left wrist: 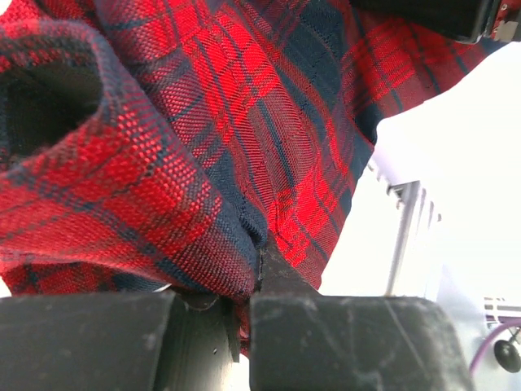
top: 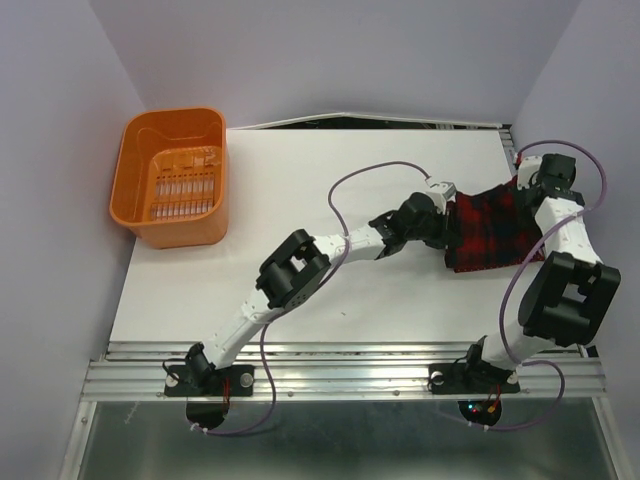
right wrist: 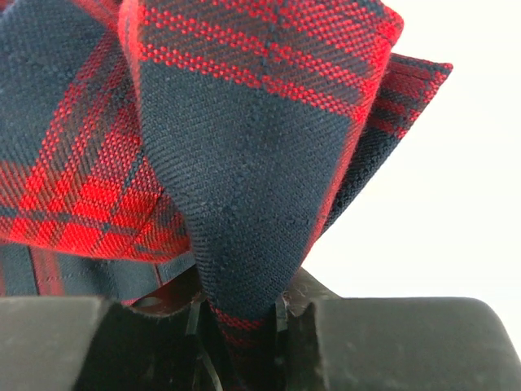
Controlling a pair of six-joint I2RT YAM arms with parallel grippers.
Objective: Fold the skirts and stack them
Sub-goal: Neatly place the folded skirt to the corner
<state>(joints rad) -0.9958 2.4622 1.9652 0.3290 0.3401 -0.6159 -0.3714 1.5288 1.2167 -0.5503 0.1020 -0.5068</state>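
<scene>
Bright, even overhead light; the white worktop [top: 400, 290] nearly blows out at right in both wrist views, and the close plaid cloth [left wrist: 203, 122] stays sharp.

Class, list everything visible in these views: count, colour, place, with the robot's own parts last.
plaid skirt: one, red and navy, right side of the table
basket: one, orange, far left corner of the table
table: one, white, under everything
cables: two, purple, looping beside the arms
arms: two, white and black, based at the near edge
left tool: one, black, shut on the plaid skirt
right tool: one, black, shut on the plaid skirt
</scene>
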